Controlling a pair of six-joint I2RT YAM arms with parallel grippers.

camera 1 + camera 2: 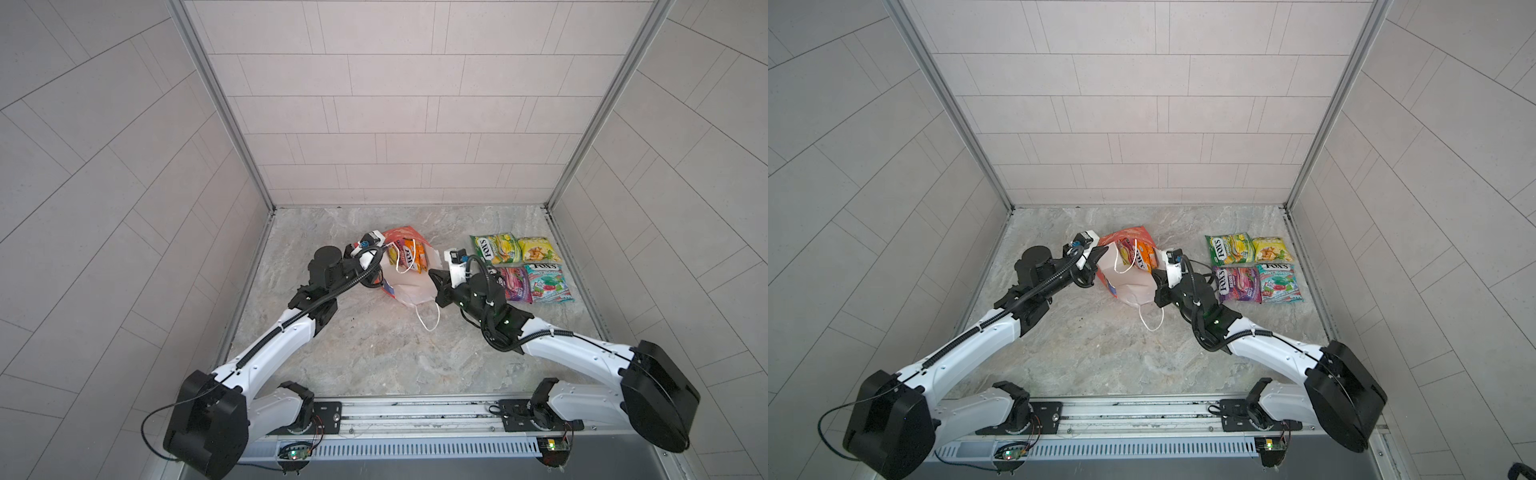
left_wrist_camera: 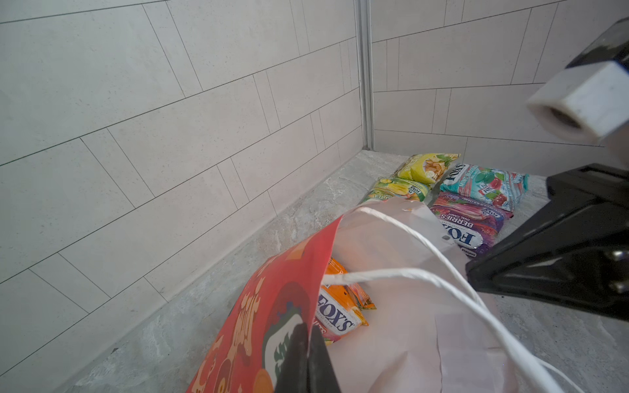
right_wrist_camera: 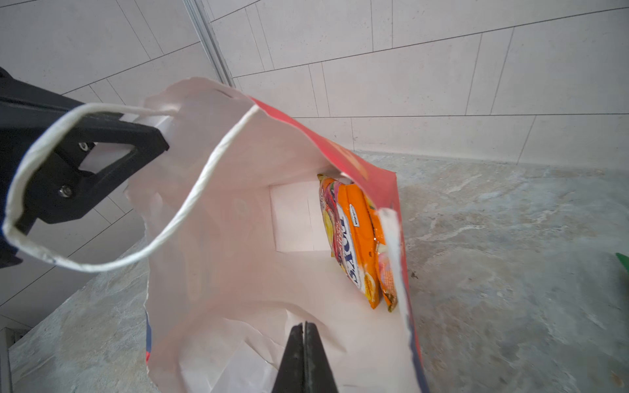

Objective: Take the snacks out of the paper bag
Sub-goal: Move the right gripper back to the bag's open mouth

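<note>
At the middle of the bench [image 1: 374, 357]: paper bag [image 1: 409, 286], mouth pulled wide, white inside showing in both top views, red printed wall on its far side.
Left pincer [image 1: 1102, 253]: clamped on the rim of the red wall; in the left wrist view a dark finger [image 2: 297, 343] lies on the print outside.
Right pincer [image 3: 304, 340]: jaws together, tip against the crumpled white paper at the rim on the bag's opposite side; whether paper is caught between them cannot be told.
Inside the bag: orange packet [image 3: 354, 238] on edge against the red wall, with a pink packet [image 2: 328, 337] just beside it.
Out on the bench, right of the bag: four packets lying flat in a tight two-by-two block.
Rear pair: green packet [image 1: 494, 249] and yellow packet [image 1: 538, 249], side by side.
Front pair: purple packet [image 1: 1237, 284], partly behind the right arm, and teal packet [image 1: 548, 282].
Cord handles: one handle [image 1: 405, 262] droops across the mouth over the packets; the other handle [image 1: 428, 320] trails on the bench at the bag's near side.
</note>
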